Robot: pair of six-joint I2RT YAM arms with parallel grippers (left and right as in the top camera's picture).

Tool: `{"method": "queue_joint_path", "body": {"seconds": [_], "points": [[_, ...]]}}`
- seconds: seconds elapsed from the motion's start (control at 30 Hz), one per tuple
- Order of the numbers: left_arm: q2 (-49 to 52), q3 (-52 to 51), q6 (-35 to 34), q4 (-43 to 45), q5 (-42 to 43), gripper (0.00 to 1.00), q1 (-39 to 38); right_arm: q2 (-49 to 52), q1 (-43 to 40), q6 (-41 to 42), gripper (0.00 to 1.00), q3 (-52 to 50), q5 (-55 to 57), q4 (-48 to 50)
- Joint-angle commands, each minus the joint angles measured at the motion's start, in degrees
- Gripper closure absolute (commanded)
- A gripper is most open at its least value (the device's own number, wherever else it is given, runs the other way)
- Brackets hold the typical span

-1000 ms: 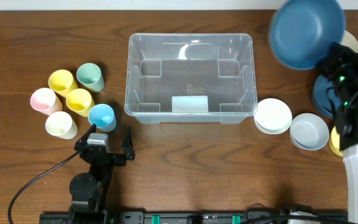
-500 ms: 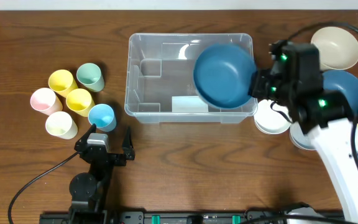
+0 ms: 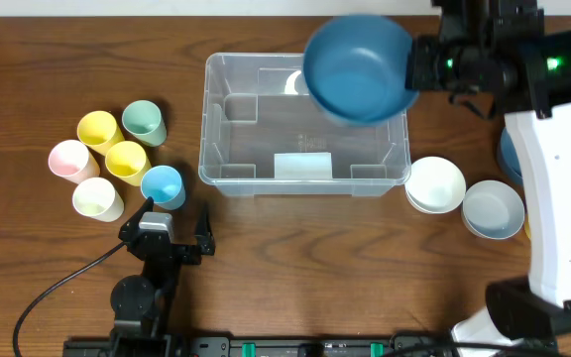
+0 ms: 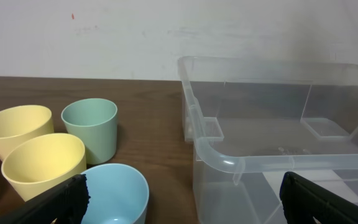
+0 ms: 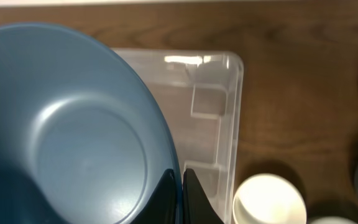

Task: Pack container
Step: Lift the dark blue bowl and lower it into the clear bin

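Right gripper (image 3: 414, 65) clamped on the rim of the dark blue bowl (image 3: 357, 67), fingers (image 5: 194, 200) pinching the edge from both sides. Bowl sticks out to that gripper's left, open side up, blurred in overhead, hanging over the far right corner of the container (image 3: 251, 129). Container sits on the table (image 3: 365, 268), below and left of the right gripper. Left gripper (image 3: 176, 211) spread wide, holding nothing; container ahead and to its right, light blue cup (image 3: 162, 185) just ahead of its left finger, other cups (image 3: 112, 159) ahead-left. White bowl (image 3: 435, 183) on the table below the right gripper, beside the container
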Motion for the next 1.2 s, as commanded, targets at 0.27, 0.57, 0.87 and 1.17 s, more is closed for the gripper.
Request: {"method": "queue_joint_path", "body": {"seconds": [0.27,0.57,0.87,1.17], "points": [[-0.35,-0.98,-0.26,-1.9,0.87,0.02,0.35,17.55,0.55,-1.33,0.98,1.29,2.75,-1.33],[-0.35,-0.98,-0.26,-1.9,0.87,0.02,0.35,24.52,0.46,-1.57,0.99,1.27,2.82,2.36],[-0.35,-0.98,-0.26,-1.9,0.87,0.02,0.35,27.08,0.48,-1.51,0.98,-0.7,2.99,7.67],[-0.35,-0.98,-0.26,-1.9,0.87,0.02,0.35,29.81,0.7,-1.51,0.98,-5.99,3.04,11.32]]}}
